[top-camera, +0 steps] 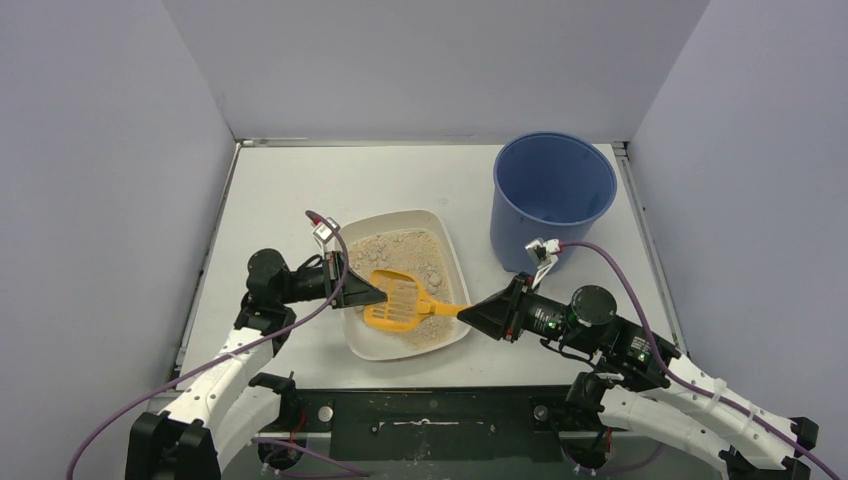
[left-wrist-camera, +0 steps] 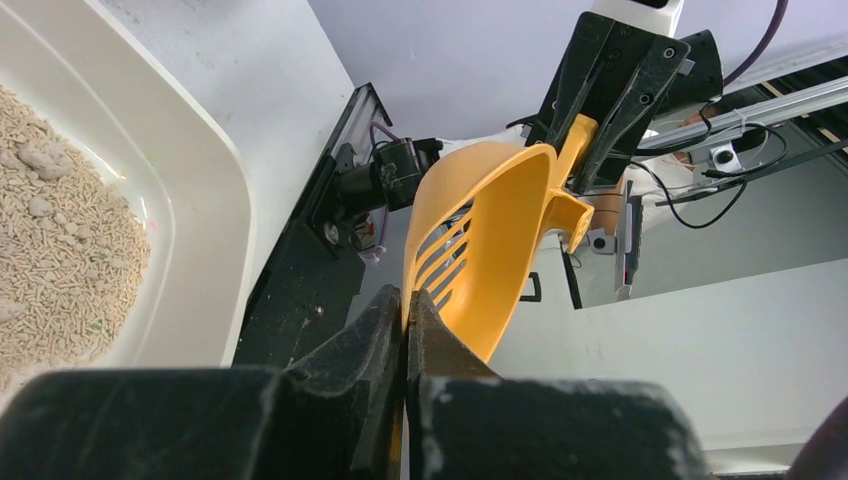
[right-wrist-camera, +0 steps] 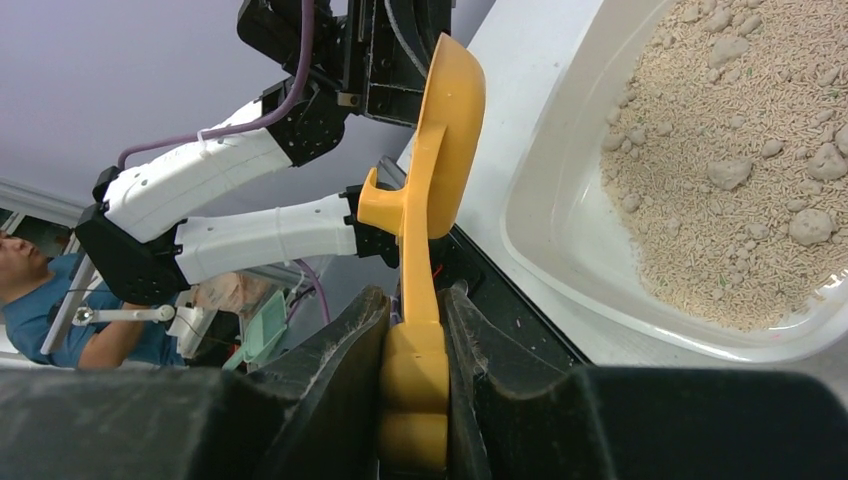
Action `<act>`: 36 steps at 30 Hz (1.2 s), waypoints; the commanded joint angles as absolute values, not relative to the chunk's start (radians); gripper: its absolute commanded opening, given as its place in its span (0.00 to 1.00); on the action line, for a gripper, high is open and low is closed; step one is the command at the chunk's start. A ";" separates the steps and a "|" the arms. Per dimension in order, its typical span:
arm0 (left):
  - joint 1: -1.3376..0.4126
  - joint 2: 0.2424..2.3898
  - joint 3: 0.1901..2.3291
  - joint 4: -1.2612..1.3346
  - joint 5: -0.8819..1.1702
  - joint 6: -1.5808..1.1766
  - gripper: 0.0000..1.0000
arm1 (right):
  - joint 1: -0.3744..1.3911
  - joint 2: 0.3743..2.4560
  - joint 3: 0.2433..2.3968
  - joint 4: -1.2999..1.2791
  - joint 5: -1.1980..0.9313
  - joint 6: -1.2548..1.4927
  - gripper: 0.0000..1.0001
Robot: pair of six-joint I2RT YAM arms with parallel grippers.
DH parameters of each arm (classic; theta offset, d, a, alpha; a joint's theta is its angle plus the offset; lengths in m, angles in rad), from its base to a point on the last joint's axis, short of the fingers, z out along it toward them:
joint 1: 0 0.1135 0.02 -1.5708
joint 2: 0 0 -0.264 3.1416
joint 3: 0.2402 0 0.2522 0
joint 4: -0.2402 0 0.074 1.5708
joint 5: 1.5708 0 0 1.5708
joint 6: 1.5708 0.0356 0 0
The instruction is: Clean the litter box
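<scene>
The off-white litter box (top-camera: 455, 262) lies mid-table with beige litter and several clumps in it; it also shows in the left wrist view (left-wrist-camera: 215, 190) and the right wrist view (right-wrist-camera: 560, 210). An orange slotted scoop (top-camera: 398, 300) hangs over the box's near half. My left gripper (top-camera: 372, 293) is shut on the rim of the scoop's bowl (left-wrist-camera: 480, 250). My right gripper (top-camera: 470, 314) is shut on the scoop's handle (right-wrist-camera: 418, 330). The scoop looks empty.
A tall round blue bucket (top-camera: 553, 200) stands at the back right, just right of the litter box. Grey walls close in the table on three sides. The black base rail (top-camera: 430, 410) runs along the near edge.
</scene>
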State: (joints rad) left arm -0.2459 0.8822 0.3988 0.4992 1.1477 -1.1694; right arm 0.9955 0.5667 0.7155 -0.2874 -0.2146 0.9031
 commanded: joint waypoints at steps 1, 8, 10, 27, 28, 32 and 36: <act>-0.252 0.885 0.439 0.456 1.157 -1.107 0.00 | 0.991 0.561 0.761 -0.256 -0.188 0.907 0.00; -0.249 0.879 0.521 0.168 1.095 -0.927 0.66 | 0.991 0.562 0.788 -0.316 -0.133 0.908 0.00; -0.249 0.882 0.579 -0.008 1.039 -0.806 0.74 | 0.991 0.564 0.803 -0.342 -0.112 0.909 0.00; -0.278 0.935 0.846 -0.796 0.269 -0.423 0.80 | 0.991 0.855 1.074 -0.772 0.055 1.019 0.00; -0.282 0.939 0.841 -0.797 0.250 -0.426 0.80 | 0.991 0.879 1.092 -0.803 0.063 1.030 0.00; -0.307 0.967 0.826 -0.805 0.179 -0.453 0.79 | 0.991 0.970 1.170 -0.913 0.089 1.081 0.00; -0.347 0.985 0.825 -0.790 0.120 -0.506 0.78 | 0.989 1.049 1.252 -1.005 0.122 1.139 0.00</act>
